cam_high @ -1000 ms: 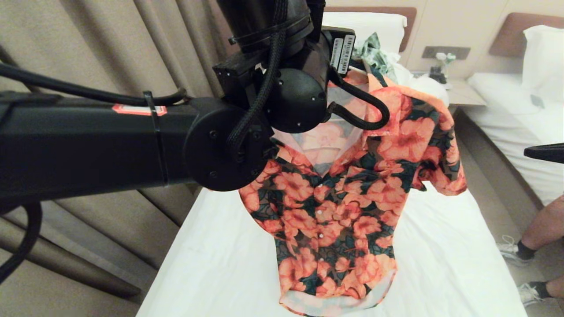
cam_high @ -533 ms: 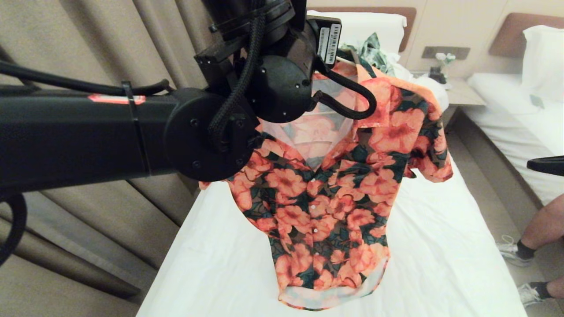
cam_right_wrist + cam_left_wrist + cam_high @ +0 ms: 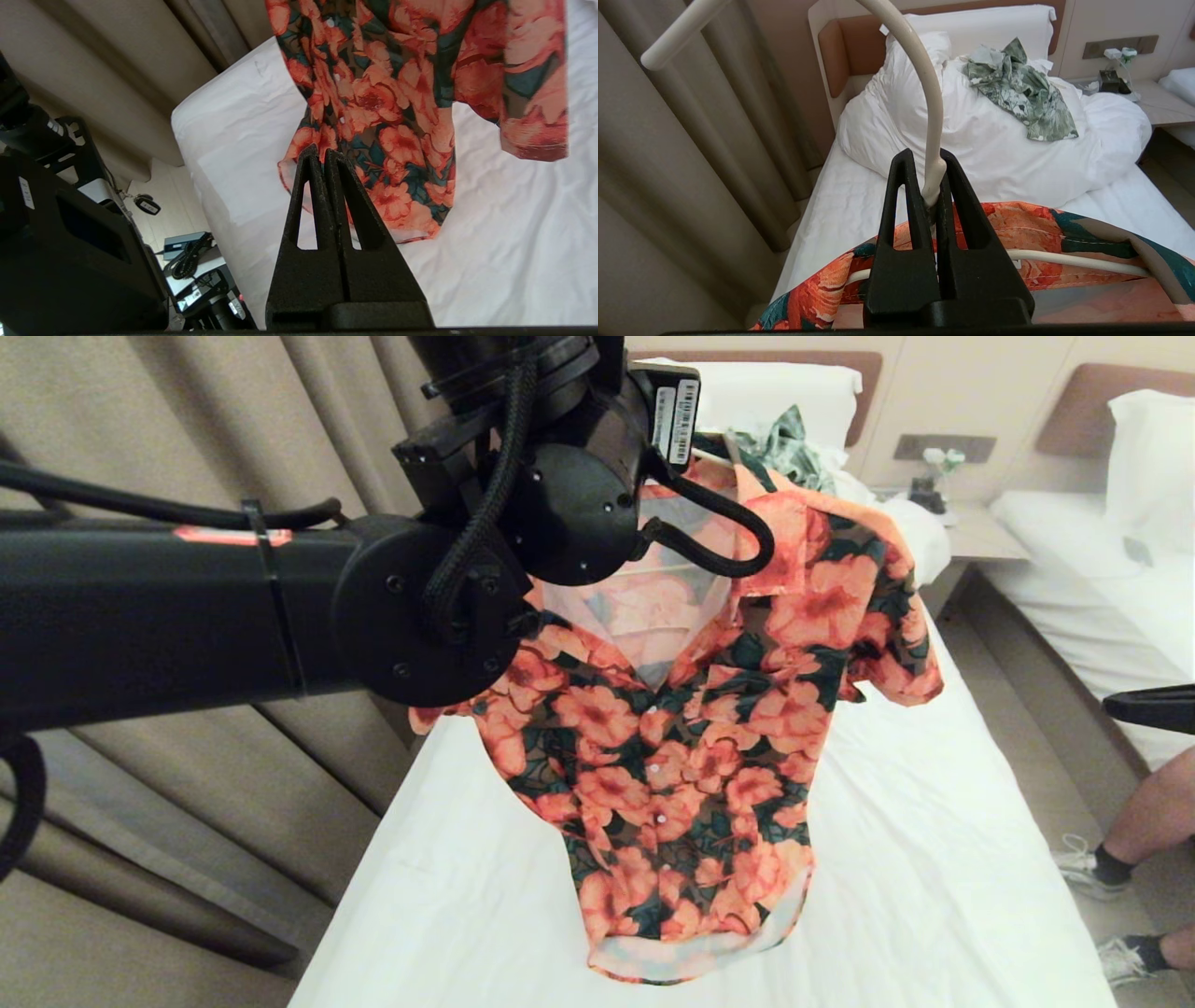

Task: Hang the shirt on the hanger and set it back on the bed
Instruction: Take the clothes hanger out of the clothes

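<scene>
The shirt [image 3: 691, 747], orange-pink flowers on dark green, hangs buttoned on the hanger above the bed [image 3: 915, 859], its hem near the sheet. In the left wrist view my left gripper [image 3: 927, 156] is shut on the neck of the cream hanger [image 3: 931, 93], just below its curved hook, with the shirt's collar [image 3: 1045, 228] under the fingers. In the head view my left arm [image 3: 448, 597] hides the hanger's top. My right gripper [image 3: 321, 151] is shut and holds nothing. It hovers off to the right of the shirt [image 3: 387, 93], apart from it.
A green-and-white leaf-print garment [image 3: 1017, 88] lies on the bunched duvet [image 3: 971, 140] by the headboard. Curtains [image 3: 187, 429] run along the bed's left side. A person's legs [image 3: 1139, 831] and a second bed [image 3: 1102, 597] are to the right. The robot's base [image 3: 70, 261] is near the bed's foot.
My left arm has carried the hanger and shirt to the left and slightly up in the head view. The tip of my right arm has sunk a little at the right edge.
</scene>
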You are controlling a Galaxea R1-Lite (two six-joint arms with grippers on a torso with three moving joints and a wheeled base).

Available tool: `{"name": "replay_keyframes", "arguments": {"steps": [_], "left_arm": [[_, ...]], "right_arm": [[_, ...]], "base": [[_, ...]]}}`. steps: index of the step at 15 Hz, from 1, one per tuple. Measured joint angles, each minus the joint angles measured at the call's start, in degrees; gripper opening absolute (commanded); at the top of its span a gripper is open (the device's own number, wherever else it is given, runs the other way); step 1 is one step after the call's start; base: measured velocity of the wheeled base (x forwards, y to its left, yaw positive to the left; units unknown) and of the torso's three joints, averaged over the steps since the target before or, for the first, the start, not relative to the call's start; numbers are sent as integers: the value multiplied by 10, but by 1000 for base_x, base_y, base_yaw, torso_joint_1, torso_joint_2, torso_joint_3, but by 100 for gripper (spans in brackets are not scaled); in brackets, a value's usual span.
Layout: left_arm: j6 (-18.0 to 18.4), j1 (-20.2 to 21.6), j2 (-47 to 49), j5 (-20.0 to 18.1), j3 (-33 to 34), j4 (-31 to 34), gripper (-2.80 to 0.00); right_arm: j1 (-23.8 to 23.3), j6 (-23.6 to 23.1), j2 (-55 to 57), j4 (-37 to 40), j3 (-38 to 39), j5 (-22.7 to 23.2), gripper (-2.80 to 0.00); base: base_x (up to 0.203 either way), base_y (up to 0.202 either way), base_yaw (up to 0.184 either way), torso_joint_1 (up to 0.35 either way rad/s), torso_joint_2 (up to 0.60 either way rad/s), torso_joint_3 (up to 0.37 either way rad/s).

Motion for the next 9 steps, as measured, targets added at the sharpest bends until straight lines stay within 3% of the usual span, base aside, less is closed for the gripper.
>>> {"name": "replay_keyframes", "arguments": {"steps": [9], "left_arm": [[0, 0, -1, 1, -1, -2, -280]], "right_arm": [[4, 2, 0, 1, 1, -7, -280]], "base": [[0, 0, 0, 0, 0, 0]]}}
